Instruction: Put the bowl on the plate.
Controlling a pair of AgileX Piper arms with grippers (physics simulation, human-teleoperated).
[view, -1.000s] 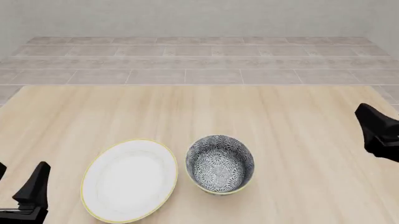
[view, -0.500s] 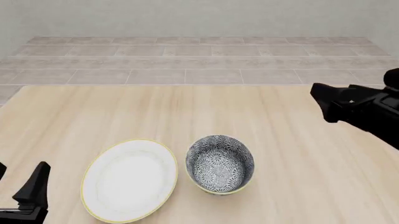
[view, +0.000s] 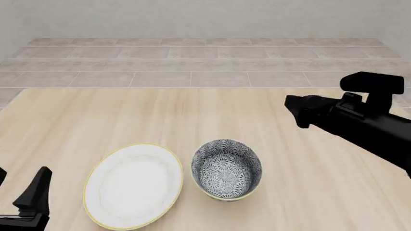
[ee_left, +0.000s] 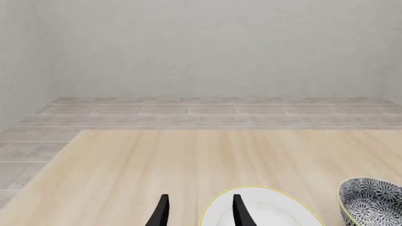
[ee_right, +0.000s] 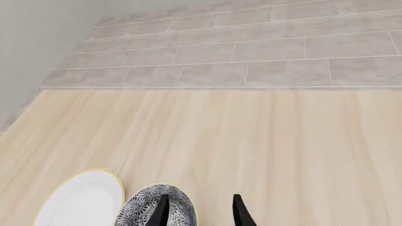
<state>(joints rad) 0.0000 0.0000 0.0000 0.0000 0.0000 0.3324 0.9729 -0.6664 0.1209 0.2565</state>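
Note:
The bowl (view: pixel 226 168), deep with a blue-grey floral pattern, stands upright on the table just right of the plate (view: pixel 134 186), a wide white one with a gold rim. They are close together, and I cannot tell whether they touch. My right gripper (view: pixel 297 111) hovers to the far right of the bowl, open and empty. In the right wrist view the bowl (ee_right: pixel 138 212) sits by one fingertip of the right gripper (ee_right: pixel 198 212), with the plate (ee_right: pixel 82 200) beside it. My left gripper (view: pixel 19 185) is open at the near left corner. In its wrist view, the left gripper (ee_left: pixel 199 214) faces the plate (ee_left: pixel 270 211) and the bowl (ee_left: pixel 370 200).
The wooden table (view: pixel 192 115) carries only the plate and the bowl. Its far edge meets a grey tiled floor (view: pixel 205 62) and a pale wall behind.
My right arm has swung in from the right edge toward the table's middle, now reaching over the table beyond the bowl. The left arm, bowl and plate have not moved.

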